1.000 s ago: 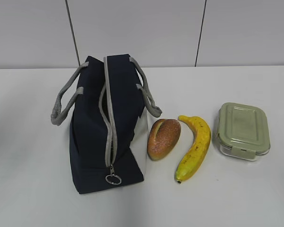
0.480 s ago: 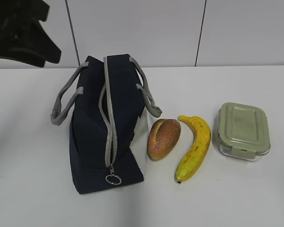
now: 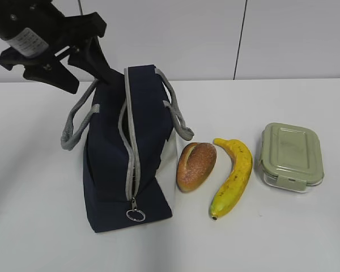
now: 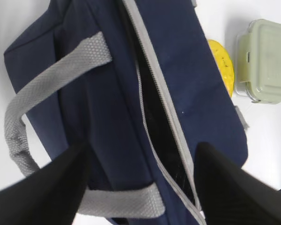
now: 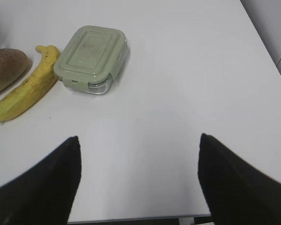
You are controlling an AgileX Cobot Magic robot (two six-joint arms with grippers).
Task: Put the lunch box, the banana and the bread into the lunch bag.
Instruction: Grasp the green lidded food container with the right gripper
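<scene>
Arm label: a white sticker sat on the black left arm above the bag; its print was too small to read.
Lunch bag: no lettering or logo could be read.
Lunch box: the green lid showed no readable mark.

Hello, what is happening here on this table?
Nothing is packed yet. The left end effector hangs open above the far end of the lunch bag, holding nothing. The bag's zipper is partly open. The bread, the banana and the lunch box lie on the table beside it, untouched.
</scene>
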